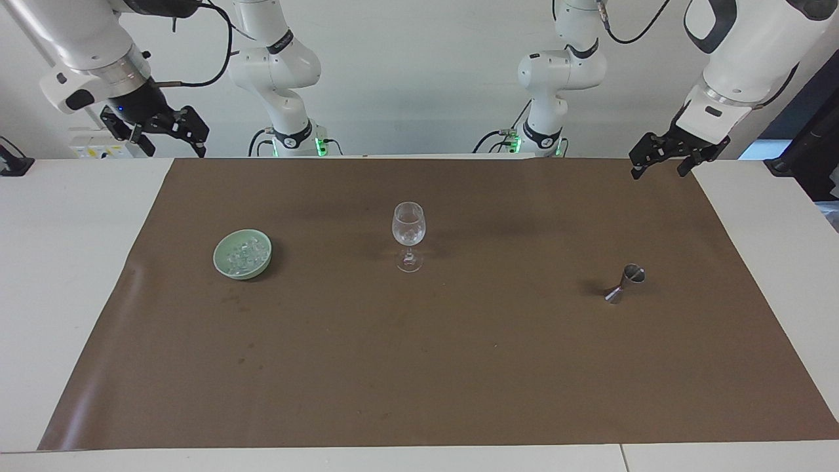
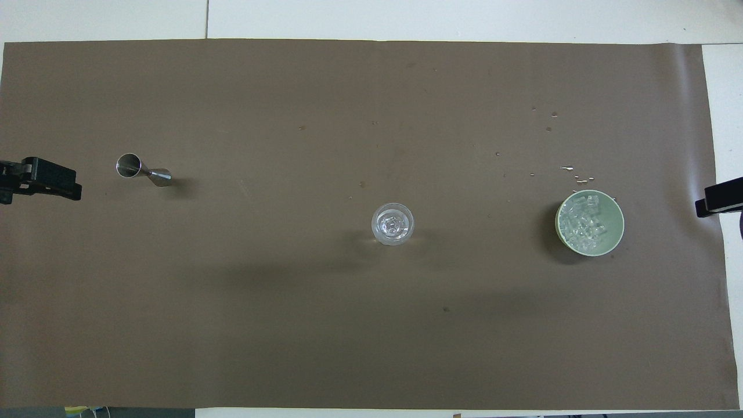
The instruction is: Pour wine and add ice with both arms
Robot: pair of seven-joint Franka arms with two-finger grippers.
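Note:
A clear wine glass [image 1: 409,229] [image 2: 393,223] stands upright mid-mat, with glassy pieces of ice showing in its bowl. Whether it holds wine I cannot tell. More ice [image 1: 244,254] [image 2: 583,223] fills a pale green bowl [image 1: 226,265] [image 2: 615,235] toward the right arm's end. A steel jigger [image 1: 624,283] [image 2: 142,169] stands toward the left arm's end. My left gripper [image 1: 659,172] hangs open and empty at the jigger's end of the mat. My right gripper [image 1: 175,149] waits, open and empty, raised at the mat's other end.
A brown mat [image 1: 419,367] [image 2: 290,325] covers most of the white table [image 1: 65,295]. Small wet drops [image 2: 572,171] lie on the mat just farther from the robots than the bowl.

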